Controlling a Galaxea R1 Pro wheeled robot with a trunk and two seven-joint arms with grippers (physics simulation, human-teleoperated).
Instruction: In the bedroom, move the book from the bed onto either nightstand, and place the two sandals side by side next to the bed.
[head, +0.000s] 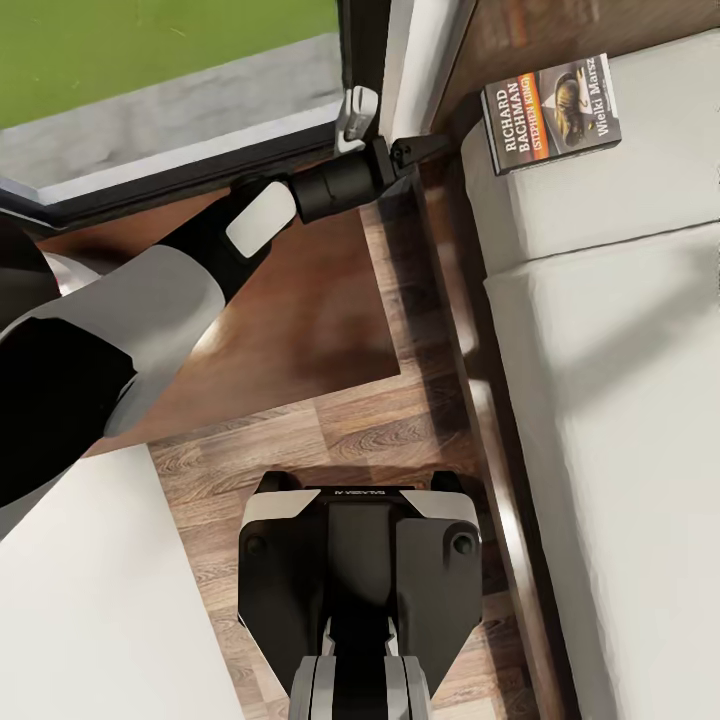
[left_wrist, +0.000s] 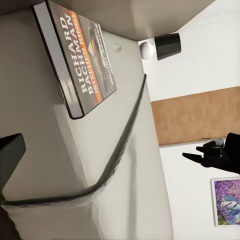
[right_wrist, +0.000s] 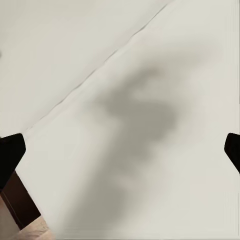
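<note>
Left pincer (head: 425, 150), its state unclear, nears the dark orange-pictured "RICHARD BACHMAN" book (head: 552, 112).

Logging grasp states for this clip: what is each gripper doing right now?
Left gripper: empty, short of the dark paperback book on the pale grey-white bed; open or shut cannot be told.
Right gripper: open, empty, over the mattress.
</note>
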